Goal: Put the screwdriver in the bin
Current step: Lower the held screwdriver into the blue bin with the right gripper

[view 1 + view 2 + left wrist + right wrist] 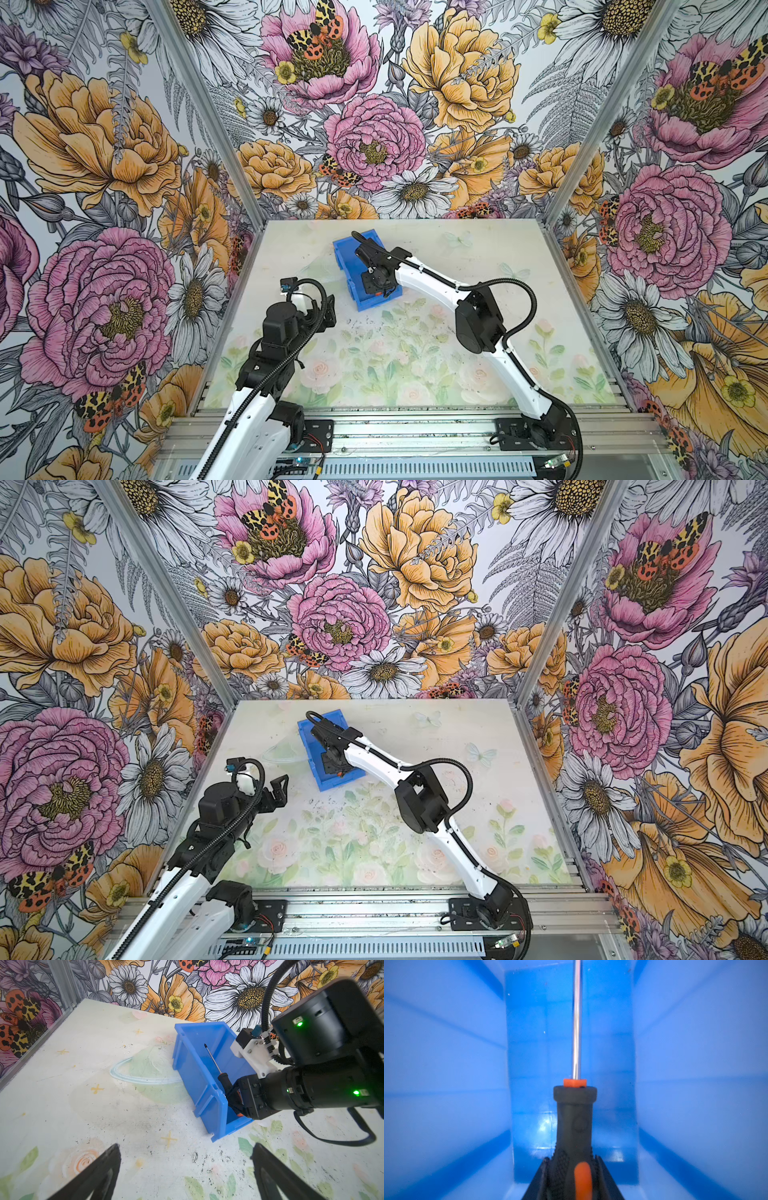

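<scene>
Screwdriver (223, 1081), gripped by the right hand (233, 1097), points into the bin (199, 1076) between its side walls; left hand (186, 1147) spread.

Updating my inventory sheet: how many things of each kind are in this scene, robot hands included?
Screwdriver: 1
Bin: 1
Robot hands: 2, the left hand and the right hand
Total: 4
</scene>
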`<state>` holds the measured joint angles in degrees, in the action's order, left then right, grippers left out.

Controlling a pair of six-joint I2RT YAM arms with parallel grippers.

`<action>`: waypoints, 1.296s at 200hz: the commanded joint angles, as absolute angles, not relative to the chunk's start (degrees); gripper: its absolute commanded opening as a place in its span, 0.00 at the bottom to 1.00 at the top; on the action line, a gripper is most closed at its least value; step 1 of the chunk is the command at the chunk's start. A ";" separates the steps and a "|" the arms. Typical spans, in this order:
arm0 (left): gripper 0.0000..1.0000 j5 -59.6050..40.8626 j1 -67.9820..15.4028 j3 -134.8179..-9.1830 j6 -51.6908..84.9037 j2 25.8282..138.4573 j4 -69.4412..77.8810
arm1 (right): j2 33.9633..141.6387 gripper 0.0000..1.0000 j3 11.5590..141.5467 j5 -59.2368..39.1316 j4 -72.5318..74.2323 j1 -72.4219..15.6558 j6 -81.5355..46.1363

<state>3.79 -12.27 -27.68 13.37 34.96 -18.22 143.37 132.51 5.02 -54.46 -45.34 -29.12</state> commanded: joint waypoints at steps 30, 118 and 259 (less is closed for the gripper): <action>0.99 5.23 -12.48 -27.08 13.02 34.55 -18.29 | 146.29 0.13 134.81 5.27 -53.70 -43.54 -30.61; 0.99 5.41 -12.30 -27.07 12.99 34.43 -18.23 | 147.82 0.17 134.82 5.97 -53.79 -43.59 -29.80; 0.99 4.93 -11.70 -26.98 12.97 34.45 -18.02 | 146.95 0.38 135.60 7.31 -53.70 -44.02 -29.41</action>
